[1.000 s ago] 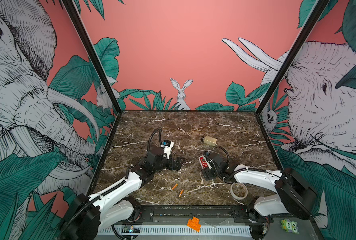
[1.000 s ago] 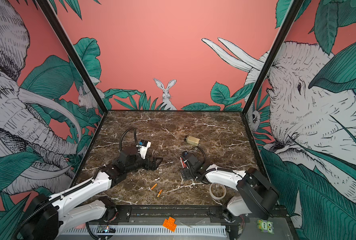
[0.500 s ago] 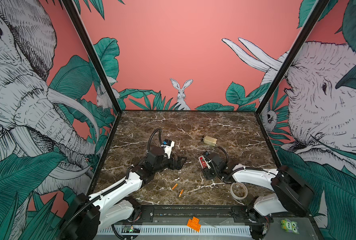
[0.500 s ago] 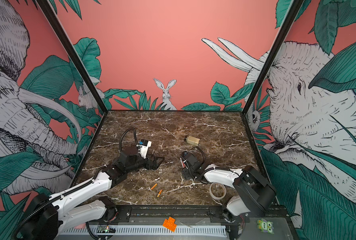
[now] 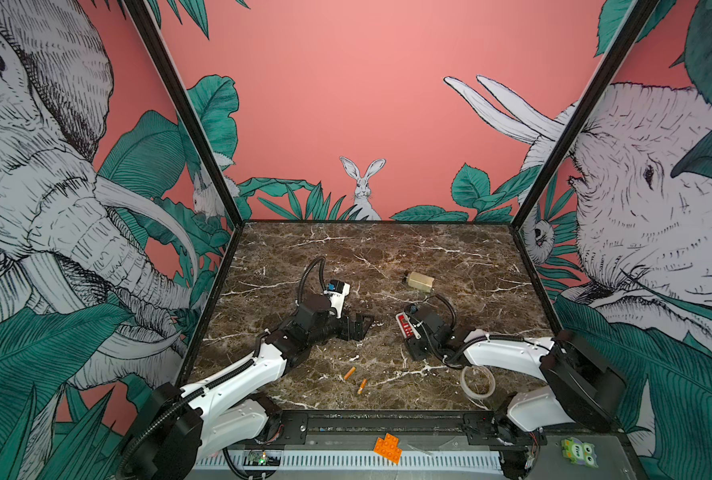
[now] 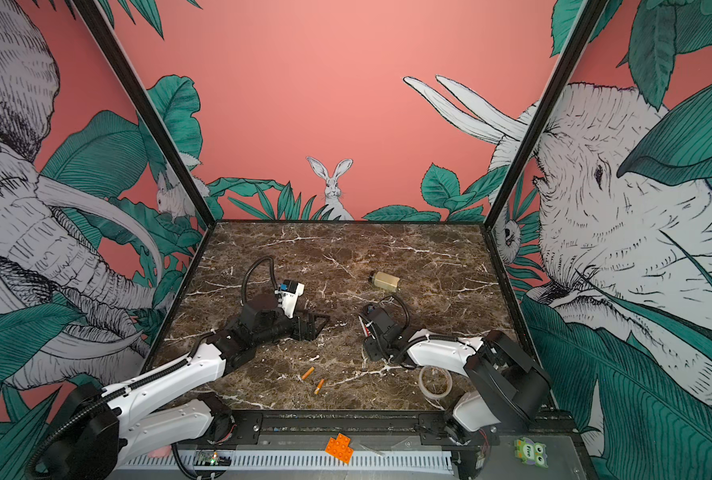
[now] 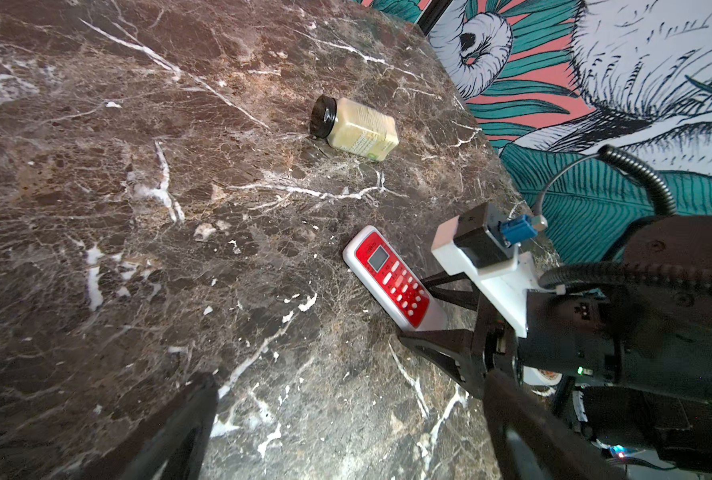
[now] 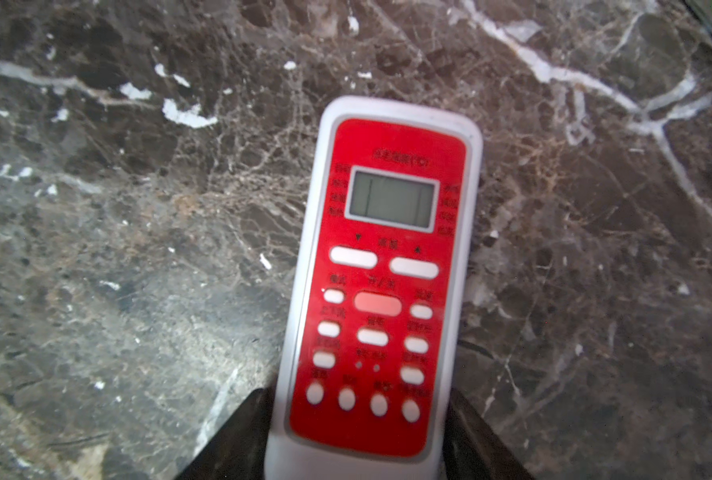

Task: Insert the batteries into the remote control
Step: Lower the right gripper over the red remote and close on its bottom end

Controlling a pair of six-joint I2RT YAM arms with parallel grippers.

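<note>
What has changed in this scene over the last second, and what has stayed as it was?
The right gripper closed in on the button end of the remote control and now looks clamped on its sides, without visibly shifting it. The left gripper stayed open and still. The batteries, jar and tape roll lie where they were.

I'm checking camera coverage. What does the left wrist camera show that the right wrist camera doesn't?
Left wrist only: a jar lying on its side, the painted wall and the right arm's wrist. Right wrist only: the small print around the buttons. Both: the red remote, the marble table, and the right pincer flanking the remote's end.
</note>
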